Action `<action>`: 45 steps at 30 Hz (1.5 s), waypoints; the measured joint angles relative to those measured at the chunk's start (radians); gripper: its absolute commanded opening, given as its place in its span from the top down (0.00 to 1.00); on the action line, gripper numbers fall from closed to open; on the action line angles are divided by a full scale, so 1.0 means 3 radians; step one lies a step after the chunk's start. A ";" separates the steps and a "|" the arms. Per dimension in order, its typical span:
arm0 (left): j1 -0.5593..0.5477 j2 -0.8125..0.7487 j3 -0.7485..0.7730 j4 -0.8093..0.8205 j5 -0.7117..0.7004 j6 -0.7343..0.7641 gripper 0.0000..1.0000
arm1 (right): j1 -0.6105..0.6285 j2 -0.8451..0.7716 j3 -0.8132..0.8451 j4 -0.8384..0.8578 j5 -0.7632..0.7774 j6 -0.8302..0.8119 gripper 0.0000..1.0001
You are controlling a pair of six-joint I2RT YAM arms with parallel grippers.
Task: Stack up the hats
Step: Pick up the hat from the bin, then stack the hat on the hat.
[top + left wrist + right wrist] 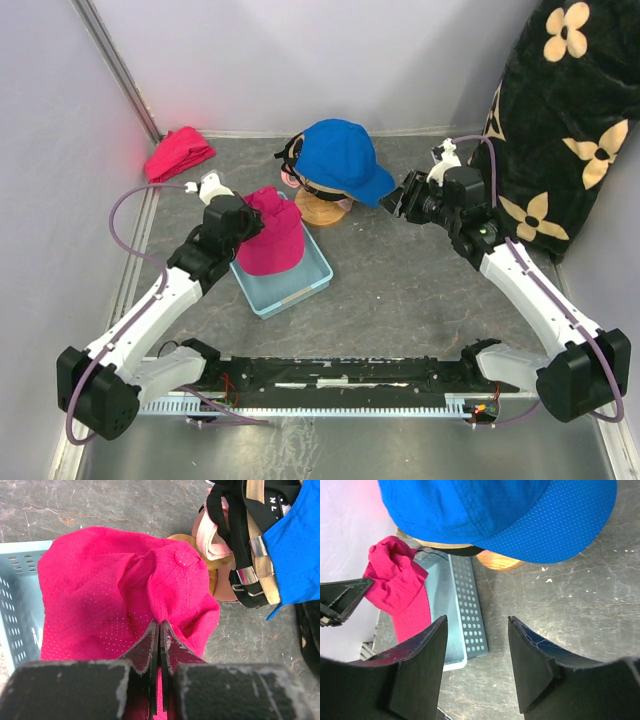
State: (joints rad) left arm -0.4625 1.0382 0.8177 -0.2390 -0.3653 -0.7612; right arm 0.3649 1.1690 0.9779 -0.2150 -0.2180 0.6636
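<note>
1. One magenta hat (100, 590) left to place: left fingers (160, 637) pinch its crown shut, over the bin (300, 285) just left of the stand (322, 210).
2. Right fingers (404, 197) part-open, empty, right of the stand.
3. Blue hat (340, 158) tops the stack already on the stand.

Pale blue perforated bin (296, 286) at centre; red cloth bundle (178, 152) far left; black flowered fabric (560, 120) right

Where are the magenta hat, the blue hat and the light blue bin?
magenta hat (272, 240), top view, on its crown.
blue hat (340, 155), top view, on its crown.
light blue bin (295, 285), top view, on its bare bottom.
</note>
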 measured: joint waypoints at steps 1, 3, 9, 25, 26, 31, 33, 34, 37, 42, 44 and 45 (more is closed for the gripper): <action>0.0000 -0.0020 0.0014 -0.0023 0.0001 -0.0001 0.97 | 0.0000 -0.0013 -0.0003 0.0009 -0.0028 0.0022 0.40; 0.0000 -0.0067 0.0038 -0.0055 0.0004 -0.0031 0.97 | 0.0000 -0.0052 -0.0042 0.0106 -0.0112 0.0109 0.39; 0.0001 -0.0268 0.0136 -0.0071 0.0088 -0.0284 0.97 | 0.0098 -0.0183 -0.0306 0.0496 -0.0397 0.0523 0.36; -0.0055 -0.0562 0.0164 0.0277 0.0125 -0.1340 0.97 | 0.0958 -0.0470 -0.0730 0.1364 -0.0355 0.1205 0.36; -0.0065 -0.0562 0.0164 0.0314 0.0106 -0.1405 0.97 | 0.1064 -0.0468 -0.0745 0.1417 -0.0304 0.1205 0.36; -0.0089 -0.0558 0.0164 0.0444 0.0050 -0.1662 0.97 | 0.1540 -0.0454 -0.0815 0.1596 0.0034 0.1190 0.36; -0.0097 -0.0551 0.0165 0.0484 0.0018 -0.1732 0.97 | 0.1690 -0.0416 -0.0832 0.1675 0.0153 0.1176 0.36; -0.0103 -0.0540 0.0170 0.0496 0.0003 -0.1779 0.97 | 0.1779 -0.0378 -0.0838 0.1727 0.0223 0.1167 0.36; -0.0137 -0.0493 0.0189 0.0557 -0.0008 -0.1873 0.97 | 0.2008 -0.0237 -0.0843 0.1863 0.0417 0.1132 0.36; -0.0191 -0.0440 0.0214 0.0571 -0.0022 -0.1974 0.97 | 0.2244 0.0010 -0.0843 0.2024 0.0640 0.1063 0.36; -0.0206 -0.0436 0.0220 0.0577 -0.0038 -0.1990 0.97 | 0.2304 0.0094 -0.0843 0.2094 0.0725 0.1052 0.36; -0.0212 -0.0436 0.0223 0.0584 -0.0055 -0.1998 0.97 | 0.2323 0.0123 -0.0844 0.2126 0.0752 0.1052 0.36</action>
State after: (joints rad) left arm -0.5262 0.9073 0.8845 -0.0639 -0.3817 -1.3605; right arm 1.0618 1.2060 0.7246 0.4229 0.0074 0.9791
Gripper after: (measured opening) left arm 0.044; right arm 0.645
